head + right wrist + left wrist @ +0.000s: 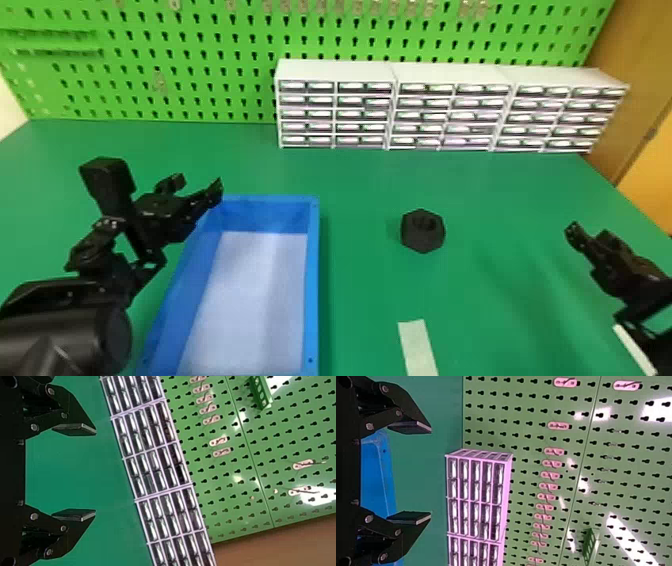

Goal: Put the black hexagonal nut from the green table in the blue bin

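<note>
A: Where's the target?
B: Black hexagonal nut [423, 231]: flat on the green table [360, 290], bore up. Well apart from the blue bin [313, 280], on the robot's right of it. Bin interior in sight, no nut in it.
A: Step in hand?
B: Approach and pick, I judge. Right gripper [95, 472] looks the better placed: nut on its inner side, nothing between.
A: Done well, how?
B: Carry the hand inward over the nut, then descend with the fingers straddling it. Pads on two opposite flats, not across corners; a corner grip could let it twist or slip. Go low enough for a full bite, short of scraping the table. Squeeze evenly, lift straight, clear the bin's near side wall before crossing, release low over the floor of the bin. It looks thick and solid, so a firm hold should suit.
A: Claws?
B: Right: fingers spread wide, nothing between them. Left gripper [431, 473]: wide as well, empty.
A: Pose?
B: Right arm enters from the right edge of the head view, fingers aimed forward and inward, off to the nut's right. Left arm comes from the lower left, its hand by the bin's far left corner. Best kept out of the drop path, or the two could crowd each other.
</note>
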`<action>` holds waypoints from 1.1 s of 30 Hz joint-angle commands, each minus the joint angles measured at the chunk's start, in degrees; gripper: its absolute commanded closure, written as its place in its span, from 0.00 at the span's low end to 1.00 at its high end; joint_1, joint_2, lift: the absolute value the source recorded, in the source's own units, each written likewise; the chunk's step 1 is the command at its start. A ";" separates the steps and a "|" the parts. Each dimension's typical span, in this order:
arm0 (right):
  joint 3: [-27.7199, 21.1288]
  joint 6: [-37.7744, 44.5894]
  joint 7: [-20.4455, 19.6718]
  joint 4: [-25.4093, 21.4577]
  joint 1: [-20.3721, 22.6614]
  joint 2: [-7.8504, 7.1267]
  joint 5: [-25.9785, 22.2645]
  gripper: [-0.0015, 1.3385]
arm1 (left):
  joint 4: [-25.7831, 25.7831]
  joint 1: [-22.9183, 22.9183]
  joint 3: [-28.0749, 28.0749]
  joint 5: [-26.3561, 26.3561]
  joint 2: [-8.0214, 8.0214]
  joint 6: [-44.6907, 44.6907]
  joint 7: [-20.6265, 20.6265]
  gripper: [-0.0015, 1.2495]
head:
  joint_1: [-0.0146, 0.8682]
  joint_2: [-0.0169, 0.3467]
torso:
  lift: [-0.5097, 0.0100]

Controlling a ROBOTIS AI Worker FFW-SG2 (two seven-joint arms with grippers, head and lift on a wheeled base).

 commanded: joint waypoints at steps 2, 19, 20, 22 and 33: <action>0.05 0.01 0.01 0.01 -0.15 0.00 0.15 0.40 | 0.00 -0.06 -0.23 0.00 0.00 0.09 -0.01 0.38 | 0.80 0.07 | 0.79; -0.12 0.01 0.01 0.01 -0.15 -0.26 0.15 0.40 | 0.00 -0.06 -0.32 0.09 0.00 0.09 -0.01 0.38 | 0.80 0.07 | 0.79; -0.03 0.01 0.01 0.01 -0.15 -0.26 0.15 0.40 | 0.00 0.03 -0.32 0.09 0.00 0.09 -0.01 0.38 | 0.80 0.07 | 0.79; -0.12 0.01 0.01 0.01 -0.15 -0.35 0.15 0.40 | 0.00 0.03 -0.23 0.09 0.00 0.09 -0.01 0.38 | 0.80 0.07 | 0.79; 0.05 0.01 0.01 0.01 -0.15 -0.61 0.15 0.40 | 0.00 0.03 -0.50 0.18 0.00 0.09 -0.01 0.38 | 0.80 0.07 | 0.79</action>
